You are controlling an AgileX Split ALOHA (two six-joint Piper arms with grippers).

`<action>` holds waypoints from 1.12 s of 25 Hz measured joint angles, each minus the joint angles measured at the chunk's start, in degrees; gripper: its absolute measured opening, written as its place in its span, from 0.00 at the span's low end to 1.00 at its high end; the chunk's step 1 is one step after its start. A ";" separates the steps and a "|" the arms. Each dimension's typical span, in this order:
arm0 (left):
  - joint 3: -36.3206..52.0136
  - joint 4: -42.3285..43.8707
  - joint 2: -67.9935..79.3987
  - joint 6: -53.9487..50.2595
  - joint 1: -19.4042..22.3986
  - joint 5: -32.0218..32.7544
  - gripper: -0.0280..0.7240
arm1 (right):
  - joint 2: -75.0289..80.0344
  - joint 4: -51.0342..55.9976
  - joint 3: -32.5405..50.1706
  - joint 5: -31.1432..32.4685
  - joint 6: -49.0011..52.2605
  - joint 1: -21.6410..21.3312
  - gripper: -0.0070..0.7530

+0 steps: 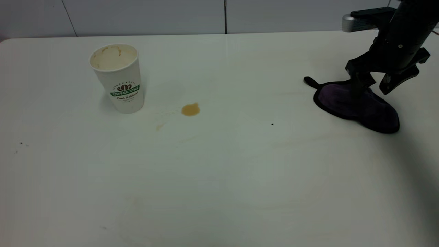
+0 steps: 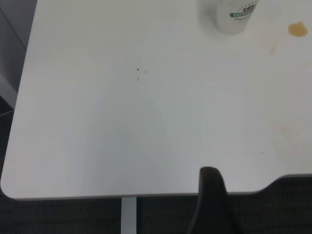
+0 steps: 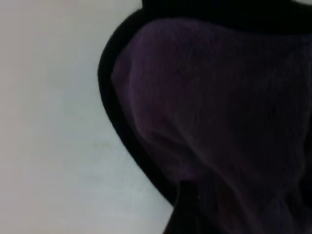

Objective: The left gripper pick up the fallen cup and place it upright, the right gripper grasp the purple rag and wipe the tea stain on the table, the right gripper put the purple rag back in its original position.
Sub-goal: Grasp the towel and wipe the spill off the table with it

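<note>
Purple rag (image 1: 356, 104): dark fuzzy cloth, black edging, loop tab; right gripper (image 1: 372, 85) jaws spread wide, hovering over it.

My exterior camera looks from the arms' own side and somewhat above, taking in most of the table (image 1: 219, 178). My left wrist camera sits back off the table's edge, looking far across it; it shares the cup (image 2: 236, 17) and the tea stain (image 2: 297, 29) with the exterior view. My right wrist camera hangs very close over the purple rag (image 3: 219, 122), which nearly fills it.
</note>
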 joint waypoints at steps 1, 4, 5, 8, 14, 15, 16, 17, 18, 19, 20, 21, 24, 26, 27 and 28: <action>0.00 0.00 0.00 0.00 0.00 0.00 0.75 | 1.42 0.06 -1.73 0.61 0.00 0.00 0.96; 0.00 0.00 0.00 0.00 0.00 0.00 0.75 | 5.12 -0.20 -5.72 1.86 0.59 0.00 0.95; 0.00 0.00 0.00 0.00 0.00 0.00 0.75 | 6.19 -0.68 -6.68 2.06 0.86 0.00 0.94; 0.00 0.00 0.00 0.00 0.00 0.00 0.75 | 7.65 -1.42 -7.90 2.51 1.63 0.13 0.81; 0.00 0.00 0.00 0.05 0.00 0.00 0.75 | 7.87 0.00 -8.21 2.88 1.84 2.22 0.19; 0.00 0.00 0.00 0.05 0.00 0.00 0.75 | 7.87 0.06 -8.27 2.65 1.78 2.84 0.14; 0.00 0.00 0.00 0.05 0.00 0.00 0.75 | 7.87 0.06 -8.34 2.45 1.66 3.82 0.14; 0.00 0.00 0.00 0.05 0.00 0.00 0.75 | 7.87 0.06 -8.60 2.34 1.66 5.08 0.14; 0.00 0.00 0.00 0.05 0.00 0.00 0.75 | 8.00 0.12 -9.10 2.40 1.66 6.35 0.14; 0.00 0.00 0.00 0.05 0.00 0.00 0.75 | 8.20 0.33 -9.92 2.69 1.66 8.11 0.14; 0.00 0.00 0.00 0.05 0.00 0.00 0.75 | 8.39 0.49 -10.94 3.18 1.66 9.97 0.14; 0.00 0.00 0.00 0.05 0.00 0.00 0.75 | 8.67 0.70 -11.98 3.91 1.82 11.90 0.14; 0.00 0.00 0.00 0.05 0.00 0.00 0.75 | 9.43 1.39 -16.93 5.82 3.20 16.85 0.14; 0.00 0.00 0.00 0.05 0.00 0.00 0.75 | 10.10 1.46 -21.23 6.95 3.85 19.17 0.14; 0.00 0.00 0.00 0.05 0.00 0.00 0.75 | 10.68 1.54 -23.61 7.33 4.06 20.09 0.14; 0.00 0.00 0.00 0.05 0.00 0.00 0.75 | 11.53 1.56 -25.67 7.76 4.34 20.85 0.14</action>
